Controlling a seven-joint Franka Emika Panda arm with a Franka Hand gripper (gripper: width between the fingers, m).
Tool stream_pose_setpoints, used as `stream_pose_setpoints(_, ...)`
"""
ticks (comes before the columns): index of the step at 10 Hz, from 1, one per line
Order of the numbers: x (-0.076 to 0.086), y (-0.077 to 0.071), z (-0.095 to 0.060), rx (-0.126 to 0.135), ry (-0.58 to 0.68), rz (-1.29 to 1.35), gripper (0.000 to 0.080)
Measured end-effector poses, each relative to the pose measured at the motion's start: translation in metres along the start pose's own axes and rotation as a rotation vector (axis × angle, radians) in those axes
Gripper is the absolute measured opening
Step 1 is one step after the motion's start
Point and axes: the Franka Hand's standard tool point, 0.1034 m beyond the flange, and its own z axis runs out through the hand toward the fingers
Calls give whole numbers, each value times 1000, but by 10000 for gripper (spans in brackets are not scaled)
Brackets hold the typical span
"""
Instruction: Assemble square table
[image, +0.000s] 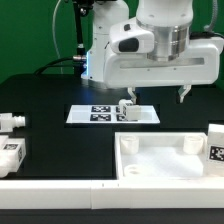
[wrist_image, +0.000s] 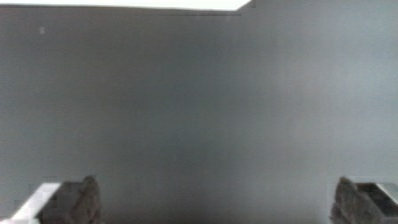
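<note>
The white square tabletop (image: 170, 158) lies rim-up at the front, right of centre in the exterior view. One tagged white leg (image: 125, 110) lies on the right half of the marker board (image: 100, 114). Two more legs (image: 10, 121) (image: 10, 155) lie at the exterior view's left, and a fourth (image: 215, 145) stands by the tabletop's right side. My gripper (image: 155, 97) hangs above the table behind the tabletop, open wide, with one fingertip (image: 131, 97) just above the leg on the board. In the wrist view the gripper (wrist_image: 221, 203) holds nothing; only dark table shows between the fingers.
A long white bar (image: 100, 190) runs along the front edge. The robot's white base (image: 105, 45) stands behind the marker board. A green backdrop fills the far side.
</note>
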Motion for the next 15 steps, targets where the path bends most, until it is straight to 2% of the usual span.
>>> stream_pose_setpoints(1,-8,5,8,-8,-111,0,648)
stream_pose_setpoints(3,-23,9,31,-83,-204,-38,648)
stream_pose_setpoints(4,-39,10,40,-98,-286,-27,648)
stream_pose_setpoints(6,-31,14,39,-102,-366,-13,648)
stream_pose_setpoints(8,-31,12,43,-76,-421,-150,648)
stream_pose_setpoints(9,-35,3,51,-87,-426,-222,648)
stream_pose_setpoints(10,-36,1,52,-85,-427,-223,648)
stream_pose_setpoints(13,-36,4,52,-82,-428,-216,648)
stream_pose_setpoints(15,-56,22,56,-145,-501,-145,648)
